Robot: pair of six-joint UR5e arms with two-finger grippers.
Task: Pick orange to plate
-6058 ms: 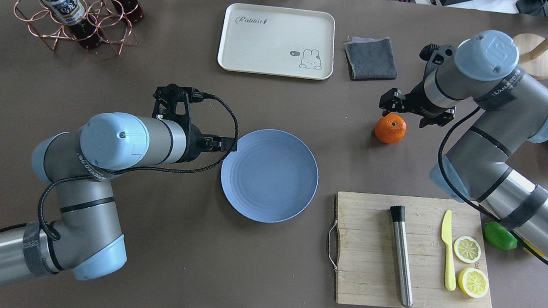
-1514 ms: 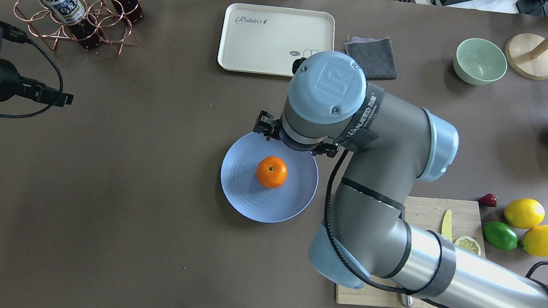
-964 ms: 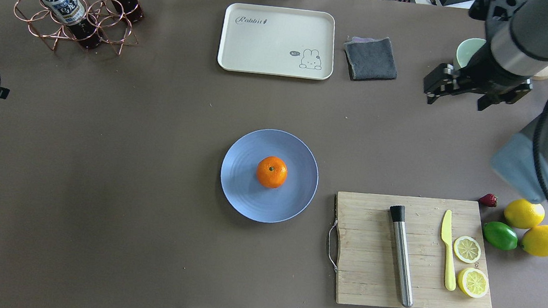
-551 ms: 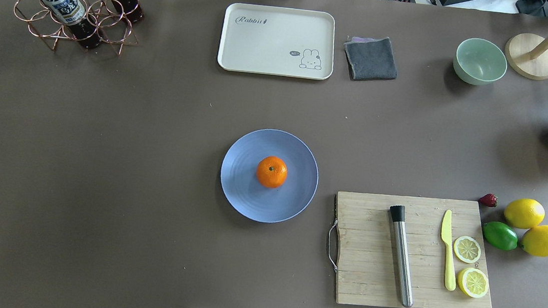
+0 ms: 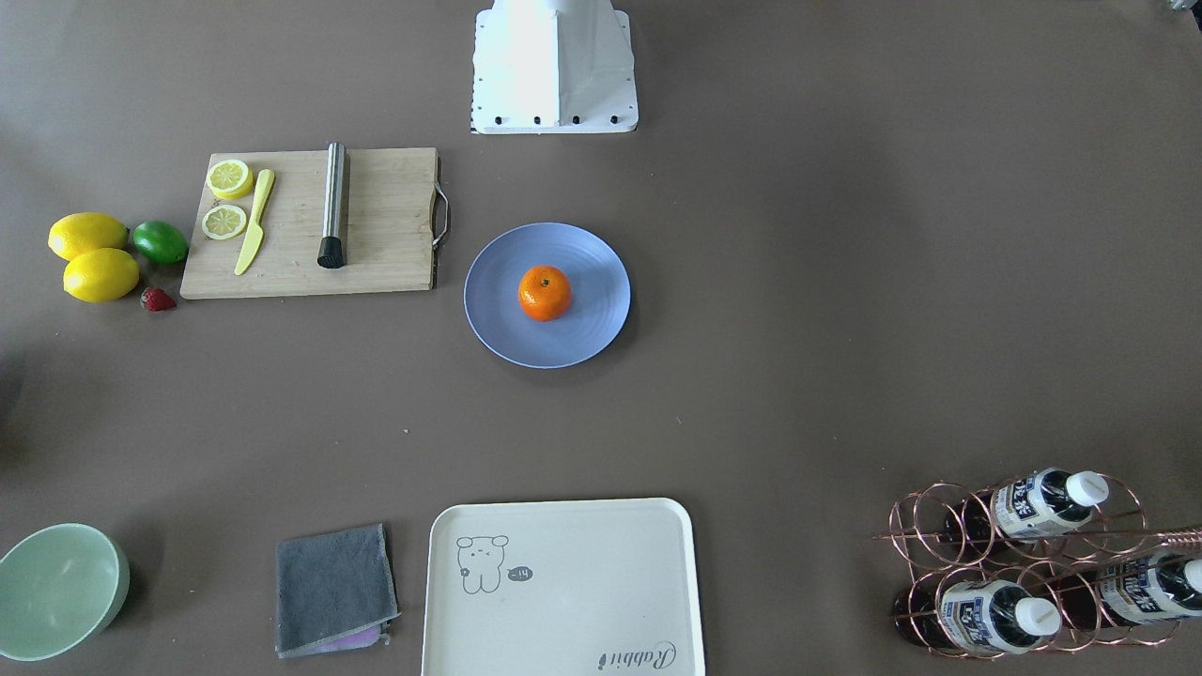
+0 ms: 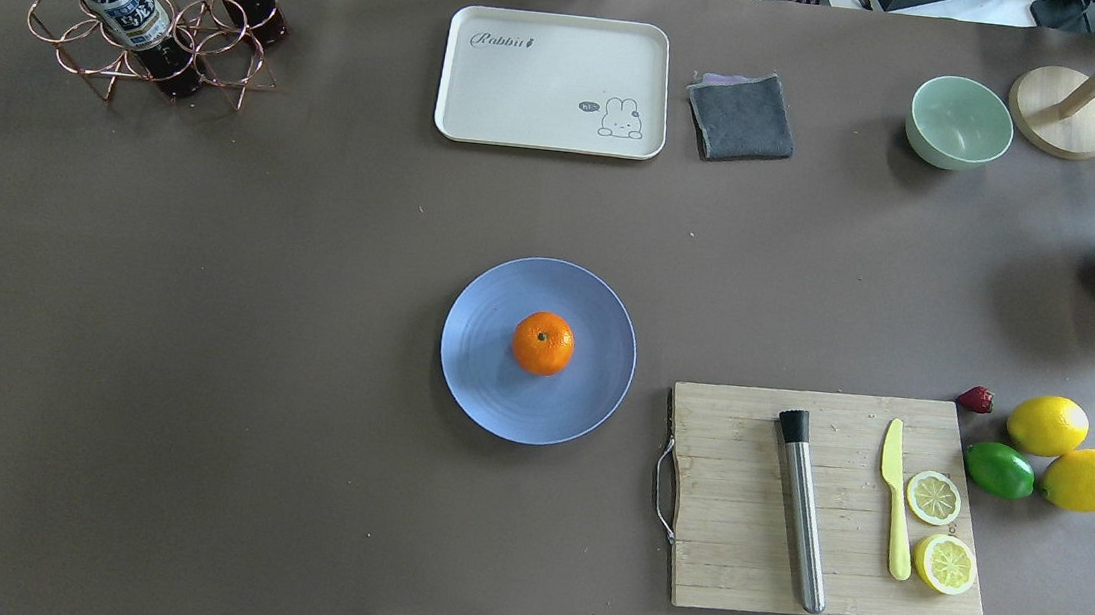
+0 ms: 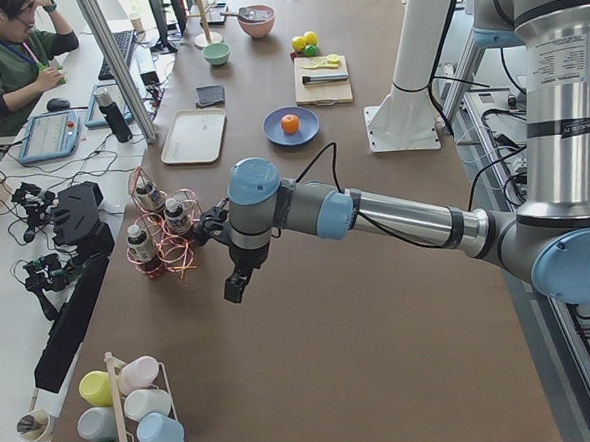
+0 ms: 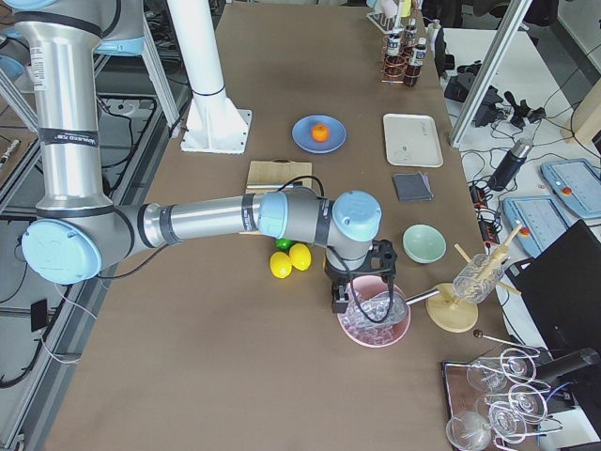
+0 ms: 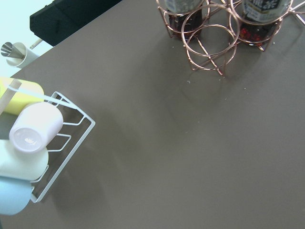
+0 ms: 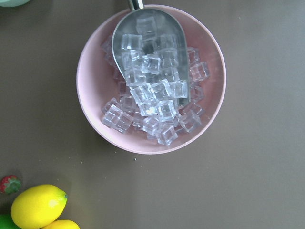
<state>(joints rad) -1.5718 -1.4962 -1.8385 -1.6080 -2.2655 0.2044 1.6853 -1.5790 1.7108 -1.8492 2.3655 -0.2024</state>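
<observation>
The orange (image 6: 543, 343) sits stem up at the middle of the blue plate (image 6: 489, 392), also seen in the front view as orange (image 5: 545, 292) on plate (image 5: 582, 333). Nothing touches it. Both arms are outside the overhead and front views. My left gripper (image 7: 236, 285) hangs over the table's left end near the bottle rack, far from the plate. My right gripper (image 8: 340, 301) hovers over the pink ice bowl at the right end. I cannot tell whether either gripper is open or shut.
A cutting board (image 6: 737, 527) with muddler, yellow knife and lemon slices lies right of the plate, with lemons (image 6: 1047, 425) and a lime (image 6: 999, 471) beyond it. A cream tray (image 6: 554, 82), grey cloth (image 6: 741, 116), green bowl (image 6: 959, 122), pink ice bowl (image 10: 95, 119), bottle rack (image 6: 149, 8).
The orange went from the table at the right onto the plate. The right arm then drew back off the right edge of the overhead view, and the left arm off the left edge.
</observation>
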